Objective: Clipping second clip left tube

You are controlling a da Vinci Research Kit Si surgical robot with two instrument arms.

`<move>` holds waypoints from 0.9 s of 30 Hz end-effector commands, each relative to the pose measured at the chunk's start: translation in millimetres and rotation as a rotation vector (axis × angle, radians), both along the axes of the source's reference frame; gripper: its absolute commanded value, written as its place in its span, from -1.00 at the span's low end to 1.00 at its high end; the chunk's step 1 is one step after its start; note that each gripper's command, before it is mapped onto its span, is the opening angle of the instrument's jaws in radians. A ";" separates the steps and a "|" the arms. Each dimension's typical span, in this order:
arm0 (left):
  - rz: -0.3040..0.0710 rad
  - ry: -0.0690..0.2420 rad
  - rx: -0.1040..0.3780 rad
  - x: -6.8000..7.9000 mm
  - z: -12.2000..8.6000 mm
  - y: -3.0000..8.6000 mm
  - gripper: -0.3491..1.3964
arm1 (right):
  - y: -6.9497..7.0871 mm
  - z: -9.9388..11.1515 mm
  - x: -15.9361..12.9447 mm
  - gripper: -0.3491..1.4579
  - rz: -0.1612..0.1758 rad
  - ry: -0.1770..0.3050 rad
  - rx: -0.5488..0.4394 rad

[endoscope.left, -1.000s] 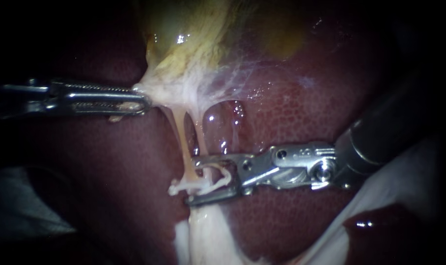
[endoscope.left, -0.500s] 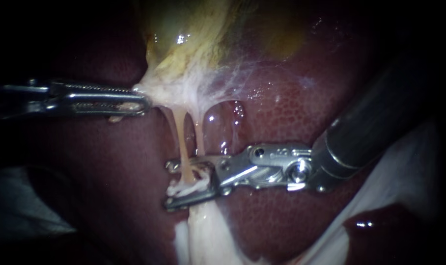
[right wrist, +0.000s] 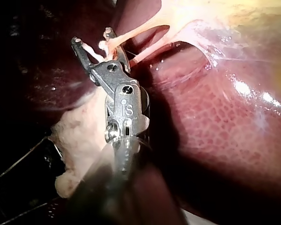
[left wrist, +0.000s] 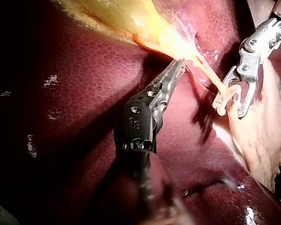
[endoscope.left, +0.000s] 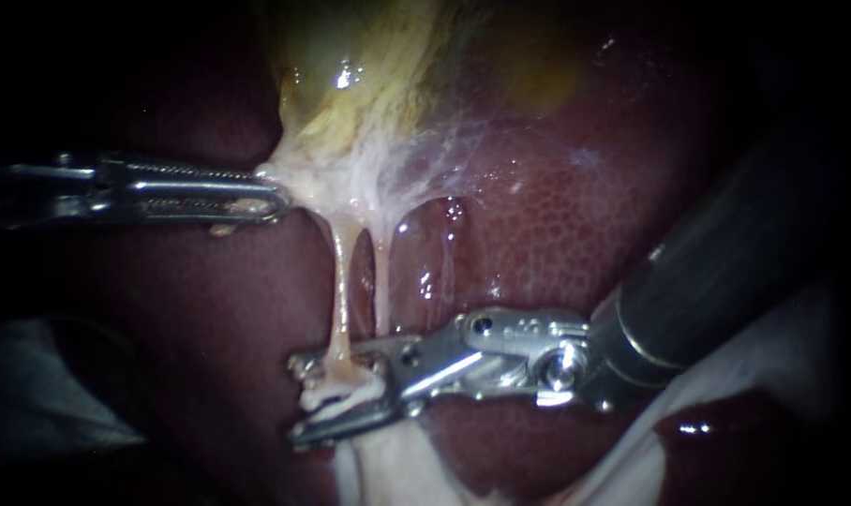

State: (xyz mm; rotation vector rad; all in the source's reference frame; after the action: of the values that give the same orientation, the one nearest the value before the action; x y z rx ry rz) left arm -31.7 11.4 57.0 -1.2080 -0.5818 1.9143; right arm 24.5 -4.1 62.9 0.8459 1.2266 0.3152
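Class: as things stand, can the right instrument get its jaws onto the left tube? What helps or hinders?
Probably yes. The right instrument has its jaws open on either side of the left tube, near its lower end. The left instrument grips pale tissue above, holding the tube taut.

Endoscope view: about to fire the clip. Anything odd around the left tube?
Nothing torn or spilled. The right instrument straddles the left tube with open jaws, white clip between them. The right tube runs close behind the upper jaw; whether it is clear, I cannot tell.
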 end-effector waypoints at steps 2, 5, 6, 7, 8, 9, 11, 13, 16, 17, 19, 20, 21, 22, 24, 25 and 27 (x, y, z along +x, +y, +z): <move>0.000 0.000 0.000 0.0 0.0 0.0 -1.00 | 0.0 -0.2 -0.2 -0.61 0.002 -0.013 0.028; 0.000 0.001 0.000 -0.1 0.0 0.0 -1.00 | 0.3 -0.3 -0.5 -0.83 0.003 -0.019 0.046; -0.001 0.001 0.000 -0.1 0.0 0.0 -1.00 | 0.4 -0.3 -0.6 -0.89 0.004 -0.021 0.052; -0.001 0.001 0.000 -0.1 0.0 0.0 -1.00 | 0.4 -0.3 -0.6 -0.94 0.004 -0.021 0.052; -0.001 0.001 0.000 -0.1 0.0 0.0 -1.00 | 0.5 -0.3 -0.7 -0.96 0.006 -0.022 0.052; -0.001 0.001 0.000 -0.1 0.0 0.0 -1.00 | 0.5 -0.3 -0.7 -0.98 0.011 -0.025 0.050; -0.001 0.001 0.000 -0.1 0.1 0.0 -1.00 | 0.5 -0.4 -0.8 -1.00 0.022 -0.034 0.045; -0.001 0.001 0.000 -0.1 0.1 0.0 -1.00 | 0.6 -0.4 -0.9 -1.00 0.020 -0.036 0.045; -0.001 0.001 0.000 -0.1 0.1 0.0 -1.00 | 0.6 -0.4 -1.0 -1.00 0.018 -0.038 0.044; -0.001 0.001 0.000 -0.1 0.1 0.0 -1.00 | 0.6 -0.3 -1.0 -1.00 0.018 -0.038 0.044; -0.001 0.001 0.000 -0.1 0.1 0.0 -1.00 | 0.7 -0.2 -1.0 -1.00 0.018 -0.038 0.044; 0.001 -0.001 0.001 -0.1 0.1 0.0 -1.00 | 0.7 -0.1 -1.0 -1.00 0.018 -0.038 0.044; 0.001 -0.001 0.000 -0.1 0.1 0.0 -1.00 | 0.8 -0.1 -1.1 -1.00 0.018 -0.038 0.044; 0.001 -0.001 0.000 -0.1 0.1 0.0 -1.00 | 0.8 0.0 -1.1 -1.00 0.018 -0.038 0.044; 0.001 -0.001 0.000 -0.2 0.1 0.0 -1.00 | 0.9 0.1 -1.1 -1.00 0.018 -0.038 0.044; 0.001 -0.001 0.000 -0.2 0.1 0.0 -1.00 | 0.9 0.1 -1.1 -1.00 0.018 -0.038 0.044; 0.001 -0.001 0.000 -0.2 0.1 0.0 -1.00 | 0.9 0.1 -1.1 -1.00 0.018 -0.038 0.044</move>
State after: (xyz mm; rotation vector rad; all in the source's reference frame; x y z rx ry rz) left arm -31.9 11.3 57.1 -1.2077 -0.5822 1.9146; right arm 23.3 -3.2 63.0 0.8629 1.1955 0.3729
